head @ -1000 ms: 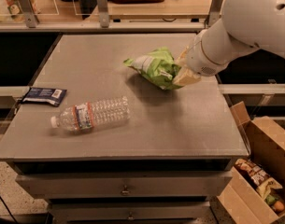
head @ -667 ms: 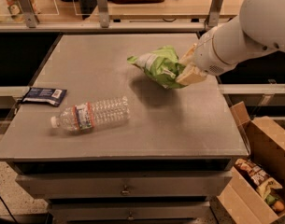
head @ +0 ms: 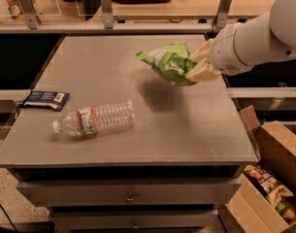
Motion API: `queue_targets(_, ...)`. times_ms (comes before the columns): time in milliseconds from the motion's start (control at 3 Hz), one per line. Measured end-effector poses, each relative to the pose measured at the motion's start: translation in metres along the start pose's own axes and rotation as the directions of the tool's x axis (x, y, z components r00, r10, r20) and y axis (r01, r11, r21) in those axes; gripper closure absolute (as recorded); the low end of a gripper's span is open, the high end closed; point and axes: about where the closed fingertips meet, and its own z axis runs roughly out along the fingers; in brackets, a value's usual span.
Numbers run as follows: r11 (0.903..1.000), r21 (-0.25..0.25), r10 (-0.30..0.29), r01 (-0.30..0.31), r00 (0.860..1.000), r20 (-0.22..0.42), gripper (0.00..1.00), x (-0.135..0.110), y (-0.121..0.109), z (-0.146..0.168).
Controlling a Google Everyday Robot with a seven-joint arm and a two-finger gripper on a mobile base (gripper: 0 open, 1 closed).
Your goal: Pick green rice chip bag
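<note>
The green rice chip bag (head: 169, 62) is a lime-green crinkled bag with a white patch. It hangs in the air above the right part of the grey table (head: 186, 130), with its shadow on the surface below. My gripper (head: 195, 66) comes in from the right on a white arm and is shut on the bag's right end, its tan fingers (head: 202, 73) clamped on either side of it.
A clear plastic water bottle (head: 94, 119) lies on its side at the table's front left. A flat dark-blue packet (head: 45, 100) lies at the left edge. An open cardboard box (head: 273, 178) with snacks stands on the floor to the right. A shelf rail runs behind the table.
The gripper has lifted the green bag up off the table and drawn it slightly right; its shadow is now separate below it. The bottle and packet have not moved.
</note>
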Motion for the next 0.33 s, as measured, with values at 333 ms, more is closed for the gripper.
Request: queue_targets(333, 1.0, 0.005, 0.003, -0.003, 1.0, 0.004, 1.0, -0.0003, -0.0009, -0.001)
